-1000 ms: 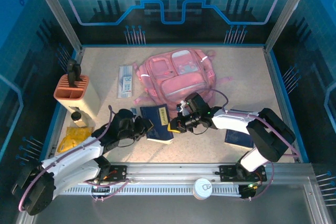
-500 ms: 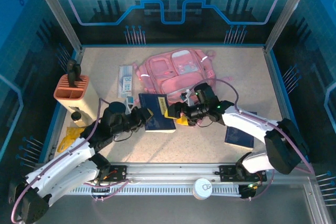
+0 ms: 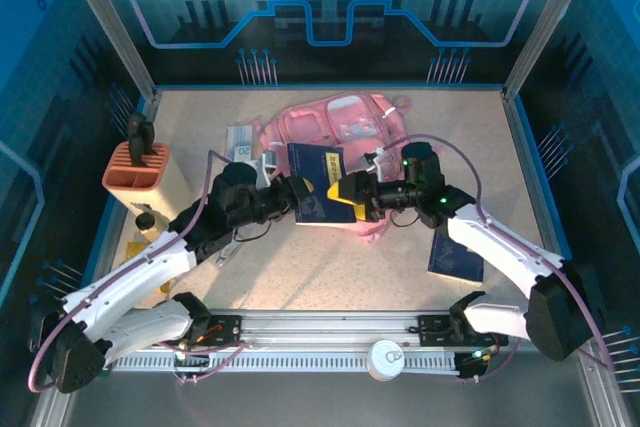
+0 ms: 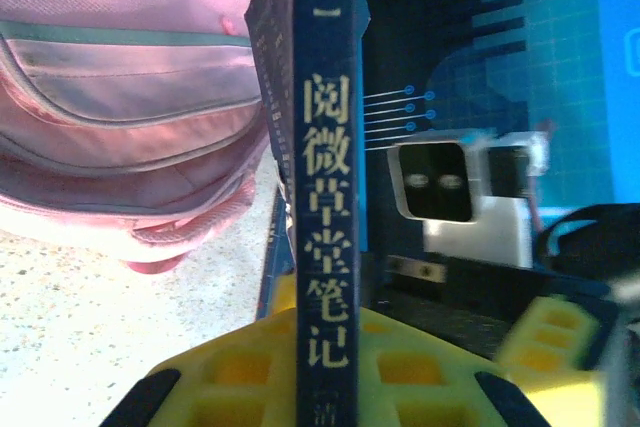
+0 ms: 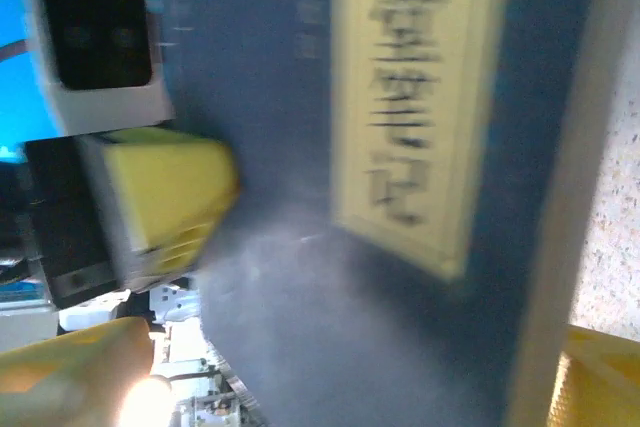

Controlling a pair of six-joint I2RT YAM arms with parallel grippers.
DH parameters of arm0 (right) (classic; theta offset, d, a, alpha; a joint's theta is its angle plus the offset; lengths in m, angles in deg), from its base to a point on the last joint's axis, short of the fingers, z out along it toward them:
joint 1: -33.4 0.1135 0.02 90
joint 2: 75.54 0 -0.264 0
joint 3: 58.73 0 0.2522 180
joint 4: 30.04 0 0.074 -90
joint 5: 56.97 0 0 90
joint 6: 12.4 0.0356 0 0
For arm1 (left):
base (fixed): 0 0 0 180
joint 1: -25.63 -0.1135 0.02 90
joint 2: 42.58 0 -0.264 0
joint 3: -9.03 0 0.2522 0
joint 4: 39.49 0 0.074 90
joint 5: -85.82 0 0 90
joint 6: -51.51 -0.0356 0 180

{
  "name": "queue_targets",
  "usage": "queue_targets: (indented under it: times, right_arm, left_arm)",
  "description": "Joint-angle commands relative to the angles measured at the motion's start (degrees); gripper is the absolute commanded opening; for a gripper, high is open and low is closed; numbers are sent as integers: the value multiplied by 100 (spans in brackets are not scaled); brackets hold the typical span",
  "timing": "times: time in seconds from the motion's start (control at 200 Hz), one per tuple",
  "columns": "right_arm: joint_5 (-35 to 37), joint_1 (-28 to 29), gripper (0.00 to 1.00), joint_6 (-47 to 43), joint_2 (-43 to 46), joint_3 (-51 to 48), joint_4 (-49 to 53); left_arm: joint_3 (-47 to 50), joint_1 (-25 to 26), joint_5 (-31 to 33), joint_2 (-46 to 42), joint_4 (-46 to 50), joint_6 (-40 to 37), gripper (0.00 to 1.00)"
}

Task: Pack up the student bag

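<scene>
**Book held up at bag's near edge**

Near side of table [image 3: 330, 282]: a 2nd book [image 3: 455, 257] lies flat on the right, and a yellow packet [image 3: 140, 267] sits by the left edge.

Mid-table, the left end effector [image 3: 290, 197] is pinching a dark blue book [image 3: 318, 187] by its lower end, clear of the table. Left wrist view: the spine w/ yellow characters runs straight up btwn the yellow fingers [image 4: 240, 372].

The right end effector [image 3: 343, 194] sits just beside the book's right edge, facing the left one. Right wrist view: its yellow fingers [image 5: 600, 377] are spread wide w/ the book cover across the gap. The view is blurred, so can't tell if they touch it.

Just behind the book, the pink bag [image 3: 345, 122] lies flat at centre-back, front pockets up. In top view the book overlaps the bag's near edge.

An orange pen holder [image 3: 140, 175] stands far left, well apart from the bag.
</scene>
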Motion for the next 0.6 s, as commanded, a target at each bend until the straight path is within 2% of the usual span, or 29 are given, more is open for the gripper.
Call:
queue_targets:
  times: [0.0,0.115,0.225,0.43,0.545,0.595]
  right_arm:
    - [-200,-240,77,-36,257,161,169]
    - [-315,-371,57,-43,285,99,148]
    - [-360,-398,46,-33,236,63,59]
    - [-350,-556,14,-282,219,41,345]
    - [-228,-622,0,-639,283,139,834]
    - [-153,-655,0,-828,319,199,1093]
  left_arm:
    - [-136,28,-9,112,-366,-249,0]
    - [-62,34,56,198,-464,-187,0]
    - [-1,96,-30,315,-870,-62,0]
    - [-161,176,121,440,-550,-318,0]
    - [-153,179,138,507,-555,-359,0]
    - [-157,183,144,544,-546,-346,2]
